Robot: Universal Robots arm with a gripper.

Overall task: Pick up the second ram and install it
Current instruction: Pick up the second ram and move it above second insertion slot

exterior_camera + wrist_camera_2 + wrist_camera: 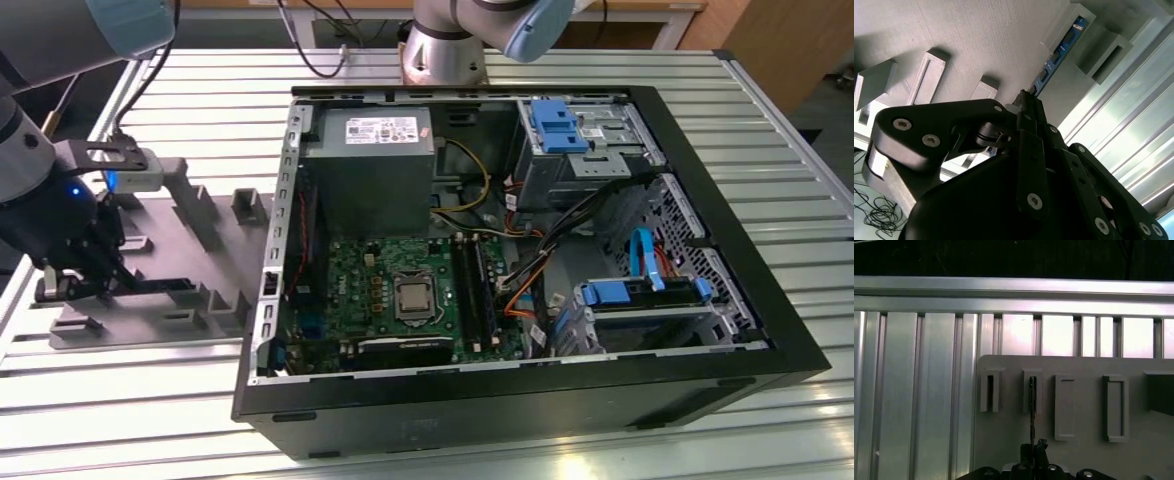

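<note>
Table [120, 420]: ribbed bare aluminium, glossy, strong glare along the grooves. Fixture tray [187, 215] near the table's edge on the exterior view's left: grey plastic, matt, fine layered grain in the second wrist view. Gripper [1026, 100]: black, smooth, matt to satin, bright metal screw heads. Second ram [1060, 52]: blue-green circuit board, slight sheen, dark chips. Computer case [534, 415]: matt black shell, dull bare grey sheet metal inside. Motherboard [360, 280]: green, lacquered look. Drive latches [554, 125]: blue plastic, glossy.
</note>
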